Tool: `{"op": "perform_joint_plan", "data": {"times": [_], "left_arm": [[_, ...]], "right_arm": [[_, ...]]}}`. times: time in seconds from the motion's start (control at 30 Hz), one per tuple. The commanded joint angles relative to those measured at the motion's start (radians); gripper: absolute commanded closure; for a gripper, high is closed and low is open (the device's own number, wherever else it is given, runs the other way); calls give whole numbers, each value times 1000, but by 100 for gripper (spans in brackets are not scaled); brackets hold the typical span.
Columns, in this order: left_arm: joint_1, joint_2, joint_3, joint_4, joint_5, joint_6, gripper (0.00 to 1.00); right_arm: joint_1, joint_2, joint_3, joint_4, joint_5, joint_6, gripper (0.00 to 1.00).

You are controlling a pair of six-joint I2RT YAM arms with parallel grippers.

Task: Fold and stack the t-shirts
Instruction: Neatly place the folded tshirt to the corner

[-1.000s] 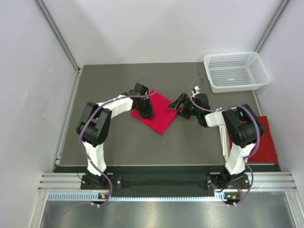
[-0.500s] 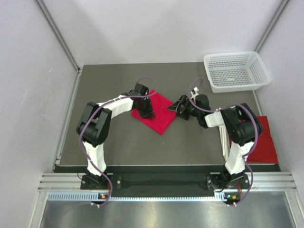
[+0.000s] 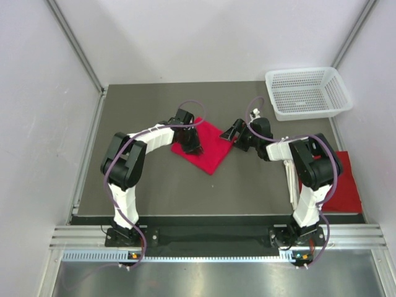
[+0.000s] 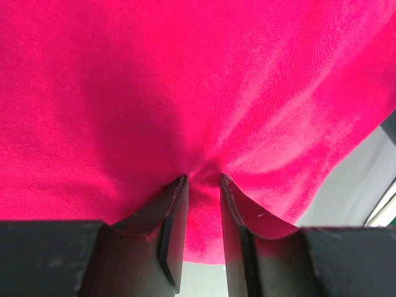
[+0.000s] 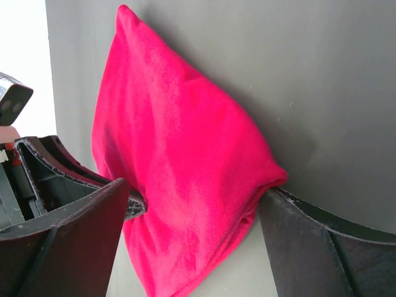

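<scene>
A folded red t-shirt (image 3: 210, 150) lies mid-table. My left gripper (image 3: 191, 144) stands on its left part. In the left wrist view the cloth (image 4: 185, 80) fills the frame and puckers into the narrow gap of my left gripper (image 4: 203, 183), which is shut on a pinch of it. My right gripper (image 3: 234, 133) is at the shirt's right corner. In the right wrist view it (image 5: 195, 201) is open wide, its jaws on either side of the shirt's folded edge (image 5: 185, 167). One fingertip (image 5: 278, 198) touches the corner. A second red t-shirt (image 3: 348, 185) lies at the right edge, partly behind the right arm.
A white mesh basket (image 3: 307, 93) stands at the far right corner. Grey walls close in the table on the left, back and right. A metal rail runs along the near edge by the arm bases.
My right gripper has shifted slightly away from me at the shirt's right corner. The left arm and the shirt have not visibly moved.
</scene>
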Motion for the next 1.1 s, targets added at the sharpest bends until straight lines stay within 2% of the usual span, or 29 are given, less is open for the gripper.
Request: {"op": "perform_joint_plan", "data": {"times": [0.0,0.2,0.23,0.33,0.5,0.6,0.63,0.67,0.7,0.73,0.77,1.07], "left_arm": [[3,40,-33,4,-51,11,67],[3,45,-45,13,-45,6,67],[3,43,-51,19,-44,6,67],[3,43,-60,22,-45,5,67],[3,42,-71,30,-45,3,67],[3,40,-75,25,-50,5,67],[5,39,-77,19,-61,5,67],[5,35,-77,13,-68,5,67],[7,29,-82,-2,-71,3,67],[7,23,-85,-9,-74,0,67],[10,14,-88,-16,-76,-9,67],[11,-188,-77,-68,39,-4,63]], "right_arm": [[-9,53,-7,-94,46,-42,17],[-7,65,-12,-82,23,-46,25],[-9,69,-10,-82,20,-49,30],[-9,83,-9,-79,-11,-59,37],[-10,97,-12,-67,-43,-68,39],[-18,83,-27,-70,-35,-75,52],[-26,74,-33,-73,-23,-82,66],[-29,63,-41,-73,-16,-88,73],[-33,31,-59,-83,-6,-95,89],[-39,11,-68,-93,17,-117,97],[-41,-12,-76,-105,30,-131,100],[-33,-416,-262,-277,256,-184,100]]}}
